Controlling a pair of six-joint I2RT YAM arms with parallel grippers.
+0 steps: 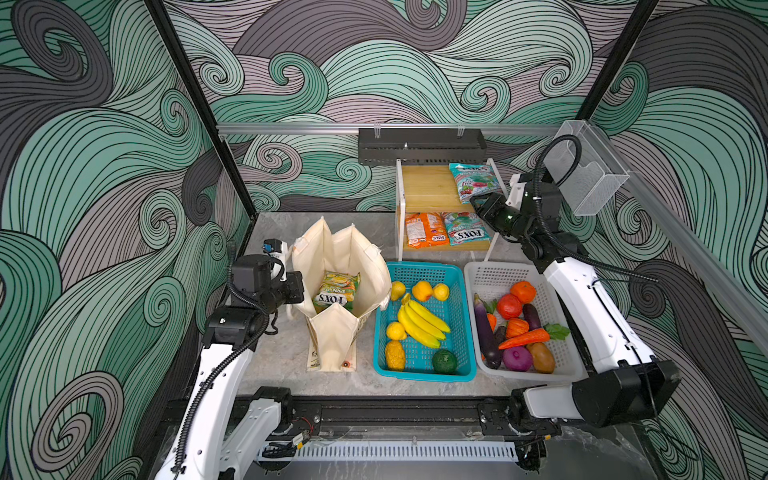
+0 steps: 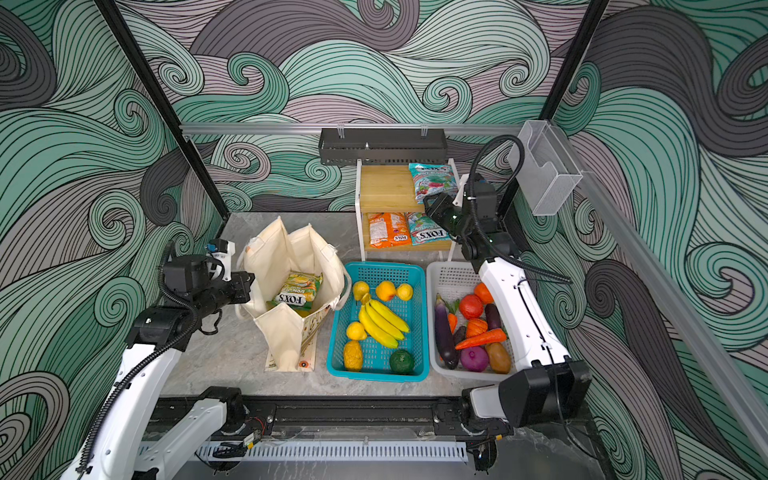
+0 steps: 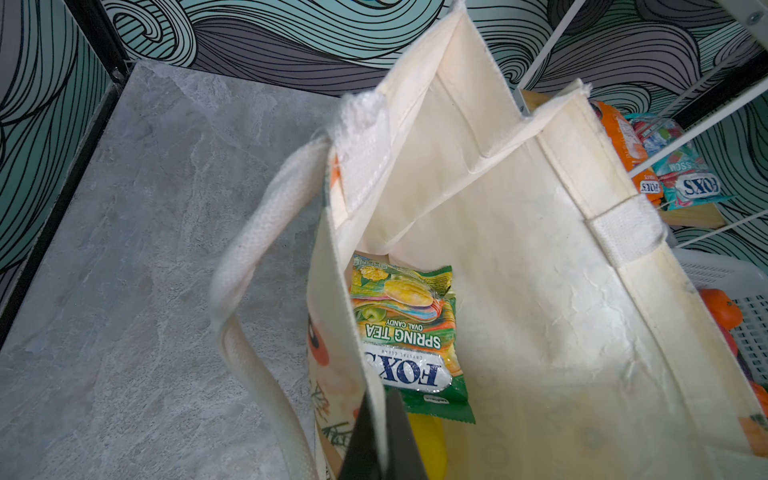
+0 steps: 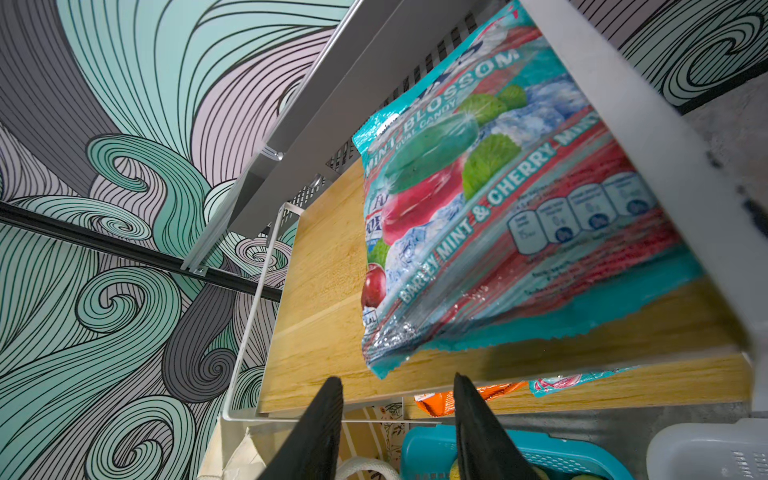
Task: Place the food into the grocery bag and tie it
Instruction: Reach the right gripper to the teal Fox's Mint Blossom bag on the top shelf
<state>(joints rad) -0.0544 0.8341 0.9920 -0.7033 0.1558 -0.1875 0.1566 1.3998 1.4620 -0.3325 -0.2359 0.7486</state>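
Eyes on both top views: spotting grocery bag (image 1: 345, 253) open at left, green packet (image 1: 336, 291) inside. Left wrist: clamping its wall in left gripper (image 3: 380, 403). Right wrist: holding right gripper (image 4: 395, 378) jaws apart, short of teal packet (image 4: 498, 208) on far shelf (image 4: 324, 291).

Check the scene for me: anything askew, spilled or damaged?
Nothing spilled or damaged. Only the teal packet on the upper shelf lies skewed to the board's edges, one corner near its front edge. The grocery bag stands open, green packet inside.
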